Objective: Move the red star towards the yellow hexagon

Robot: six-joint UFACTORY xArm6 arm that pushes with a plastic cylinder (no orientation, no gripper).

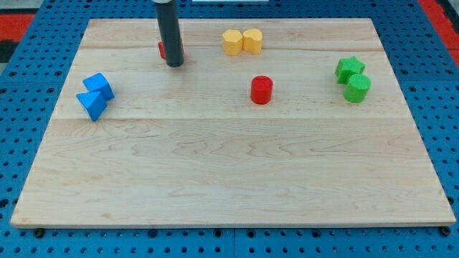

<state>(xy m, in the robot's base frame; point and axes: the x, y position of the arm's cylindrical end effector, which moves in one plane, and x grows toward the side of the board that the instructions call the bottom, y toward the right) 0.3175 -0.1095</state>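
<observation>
The red star point(163, 50) lies near the view's top left and is mostly hidden behind my rod; only red slivers show on either side. My tip point(174, 64) rests on the board just in front of the star, touching or nearly touching it. Two yellow blocks sit side by side at the view's top centre: the left one is the yellow hexagon, and the right one is a yellow heart-shaped block. They lie to the right of the star.
A red cylinder point(262, 89) stands near the middle. A blue cube point(98, 85) and a blue triangular block point(91, 105) sit at the left. A green star point(349, 69) and a green cylinder point(357, 88) sit at the right. The wooden board point(229, 179) lies on a blue pegboard.
</observation>
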